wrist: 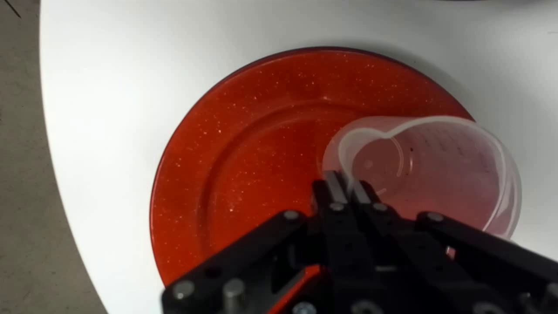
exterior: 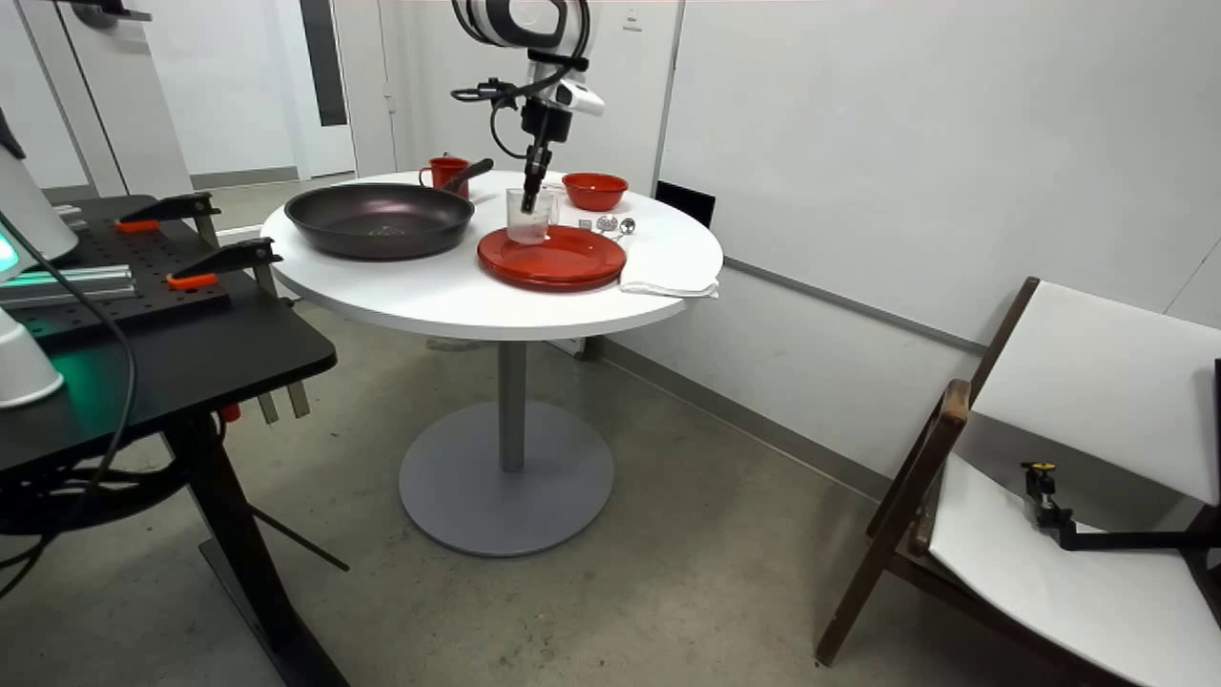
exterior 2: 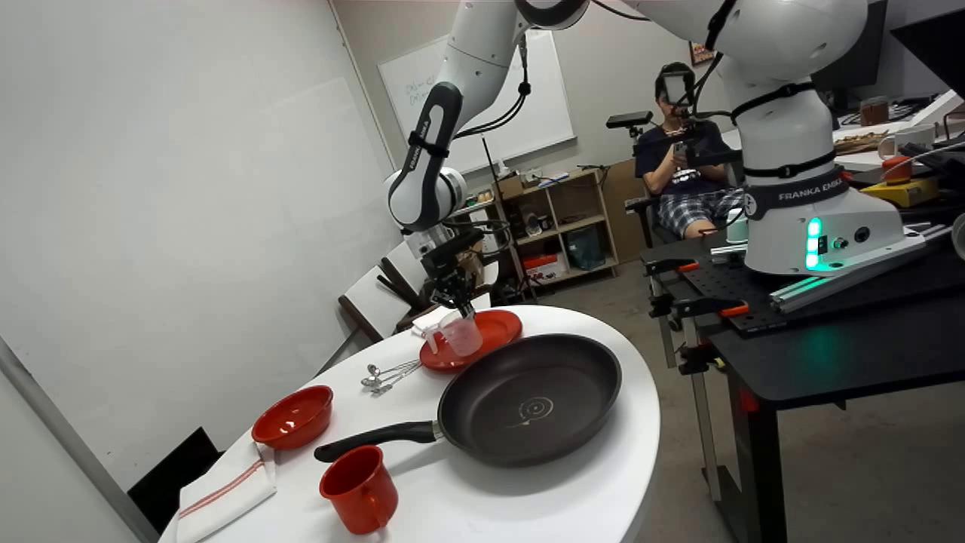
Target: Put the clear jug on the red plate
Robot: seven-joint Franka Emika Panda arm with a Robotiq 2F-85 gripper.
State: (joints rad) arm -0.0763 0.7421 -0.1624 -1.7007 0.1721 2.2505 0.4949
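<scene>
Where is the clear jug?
In the wrist view, the clear jug is right of centre, its wall held by the pincer, overlapping the red plate.

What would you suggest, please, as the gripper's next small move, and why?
I'd probably ease the clear jug toward the middle of the red plate before releasing: in the wrist view, the gripper pinches the jug's wall, and the jug covers part of the plate's edge.

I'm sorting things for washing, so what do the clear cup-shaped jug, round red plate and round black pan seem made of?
The clear cup-shaped jug looks like plastic, smooth but hazy, with see-through walls. The round red plate is glossy, perhaps enamelled metal, given its pale speckles. The round black pan is probably coated metal, its dark interior satiny.
</scene>
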